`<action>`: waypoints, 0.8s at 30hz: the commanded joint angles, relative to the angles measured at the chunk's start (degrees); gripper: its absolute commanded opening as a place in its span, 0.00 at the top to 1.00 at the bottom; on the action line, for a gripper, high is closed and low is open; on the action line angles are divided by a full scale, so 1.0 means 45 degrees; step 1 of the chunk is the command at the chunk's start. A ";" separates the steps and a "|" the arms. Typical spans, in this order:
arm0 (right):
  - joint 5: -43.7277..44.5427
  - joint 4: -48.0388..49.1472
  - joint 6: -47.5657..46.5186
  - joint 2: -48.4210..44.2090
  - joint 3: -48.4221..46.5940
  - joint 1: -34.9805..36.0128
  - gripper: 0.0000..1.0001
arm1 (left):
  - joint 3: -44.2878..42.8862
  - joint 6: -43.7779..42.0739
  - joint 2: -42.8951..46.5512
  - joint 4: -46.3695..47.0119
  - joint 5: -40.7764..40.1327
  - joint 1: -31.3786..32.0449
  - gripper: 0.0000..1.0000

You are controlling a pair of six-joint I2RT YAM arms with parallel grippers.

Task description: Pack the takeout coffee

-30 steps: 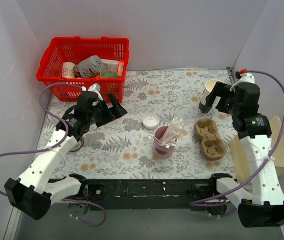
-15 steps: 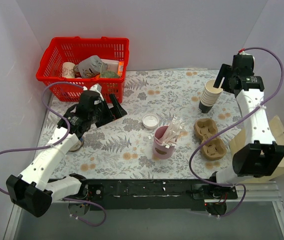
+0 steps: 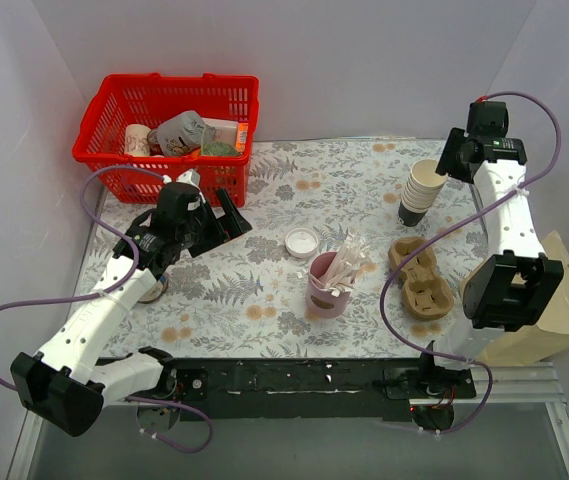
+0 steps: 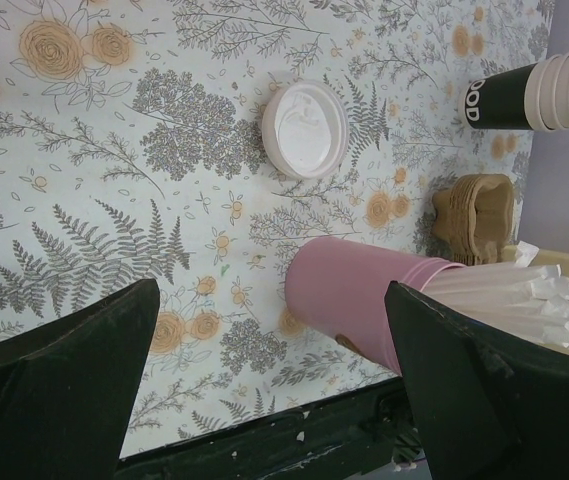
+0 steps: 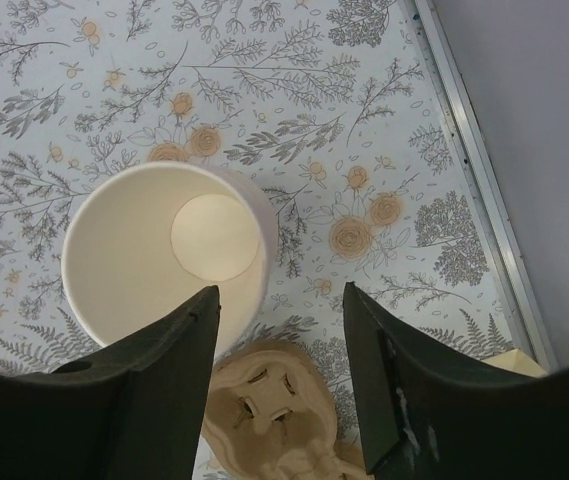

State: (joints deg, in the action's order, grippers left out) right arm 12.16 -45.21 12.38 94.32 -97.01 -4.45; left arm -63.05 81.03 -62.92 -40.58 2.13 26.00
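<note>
Table (image 3: 294, 180): floral cover, carrying everything below.
Red basket (image 3: 114, 110): at 11 o'clock, holding odd items.
Paper bag (image 3: 564, 305): at 4 o'clock, past the table's edge; likely where the coffee goes.
Left pincer (image 4: 272, 290): spread open and empty, reaching from 9 o'clock toward the centre.
Right pincer (image 5: 281, 295): open and empty, hanging above the cream cup stack (image 5: 159, 250) at 2 o'clock.
Cardboard carrier (image 3: 419, 275): at 3 o'clock, wells empty.
Pink cup (image 4: 354, 300): near the centre, full of white sticks (image 4: 524, 300).
Takeout coffee (image 3: 154, 290): the cup stack at 2 o'clock, in plain view by the right pincer.
Loose lid (image 4: 304, 130): near the pink cup, toward 11 o'clock.
Handling: probably fairly light, with thin walls that buckle. Take it round the body, upright, with a gentle squeeze.
</note>
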 commanded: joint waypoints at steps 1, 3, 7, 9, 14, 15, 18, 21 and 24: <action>-0.0183 -0.0089 -0.0154 0.0523 -0.0921 -0.0066 0.45 | -0.0267 0.0097 0.0368 -0.0241 -0.0201 -0.0016 0.02; -0.0377 -0.0051 -0.0231 0.0640 -0.0981 -0.0066 0.50 | -0.0151 0.0175 0.0329 -0.0202 -0.0103 -0.0016 0.02; -0.0535 -0.0012 -0.0213 0.0816 -0.0981 -0.0066 0.55 | -0.0189 0.0157 0.0192 -0.0104 -0.0044 0.0004 0.02; -0.0671 0.0008 -0.0232 0.0972 -0.0981 -0.0066 0.58 | -0.0247 0.0156 0.0192 -0.0123 -0.0044 -0.0016 0.02; -0.0789 -0.0051 -0.0251 0.1148 -0.1137 -0.0066 0.67 | -0.0189 0.0253 0.0192 -0.0026 0.0132 0.0004 0.02; -0.0770 -0.0031 -0.0252 0.1129 -0.1137 -0.0066 0.68 | -0.0150 0.0254 0.0192 0.0013 0.0132 -0.0016 0.02; -0.0789 -0.0012 -0.0271 0.1090 -0.1098 -0.0066 0.72 | -0.0091 0.0312 0.0134 0.0072 0.0171 -0.0016 0.02; -0.0847 -0.0051 -0.0193 0.1090 -0.1040 -0.0066 0.76 | -0.0091 0.0351 0.0114 0.0052 0.0171 -0.0016 0.02; -0.0595 -0.0168 -0.0056 0.1032 -0.1078 -0.0066 0.80 | -0.0111 0.0391 0.0133 0.0052 0.0190 -0.0016 0.02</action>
State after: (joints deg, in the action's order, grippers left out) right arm 8.91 -45.50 11.81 99.35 -99.55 -4.49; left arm -63.05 82.37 -62.92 -40.73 2.52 26.00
